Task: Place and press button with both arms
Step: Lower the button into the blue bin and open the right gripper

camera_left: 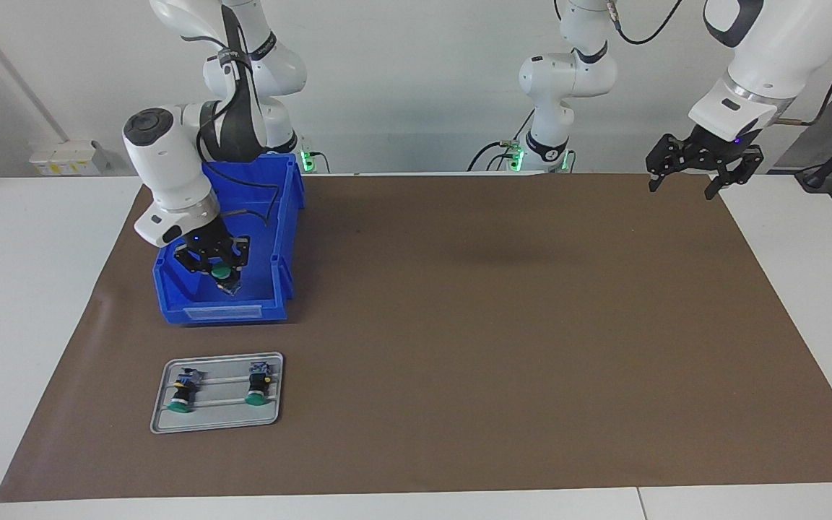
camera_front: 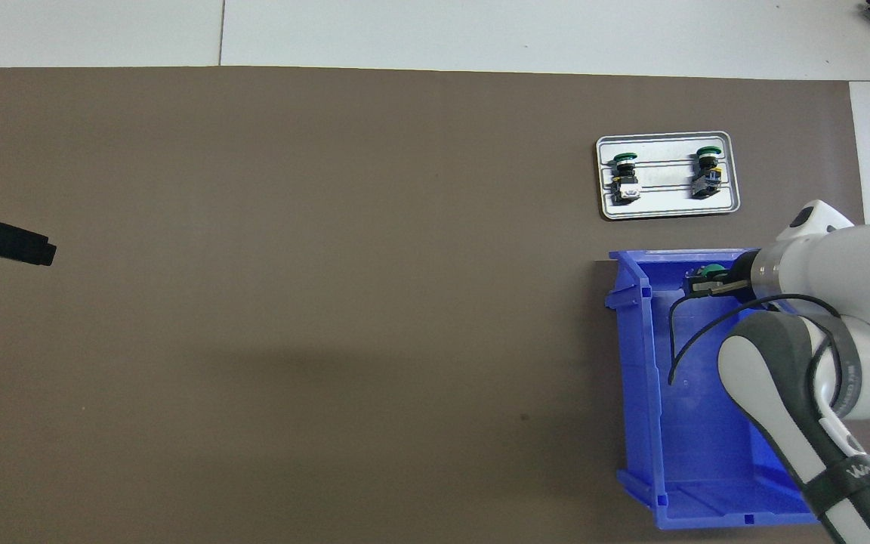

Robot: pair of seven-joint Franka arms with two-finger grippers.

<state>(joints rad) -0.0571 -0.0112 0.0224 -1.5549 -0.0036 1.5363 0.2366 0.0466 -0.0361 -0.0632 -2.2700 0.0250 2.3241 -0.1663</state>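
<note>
Facing view: the right hand (camera_left: 222,272) reaches down into the blue bin (camera_left: 271,303), closed on the green-capped button (camera_left: 222,271), presumably to put it down there, with two other buttons on the grey tray (camera_left: 224,420). The left hand (camera_left: 685,179) waits open above the surface's edge.

The facing view is taken from high across the table, towards both arm bases. The overhead view is aimed steeply down from above the robots' end, perhaps slightly closer. Shared are the brown paper-like mat (camera_left: 459,325) (camera_front: 329,302), the blue plastic bin (camera_left: 282,238) (camera_front: 635,378) and the grey metal tray (camera_left: 217,422) (camera_front: 665,211).
</note>
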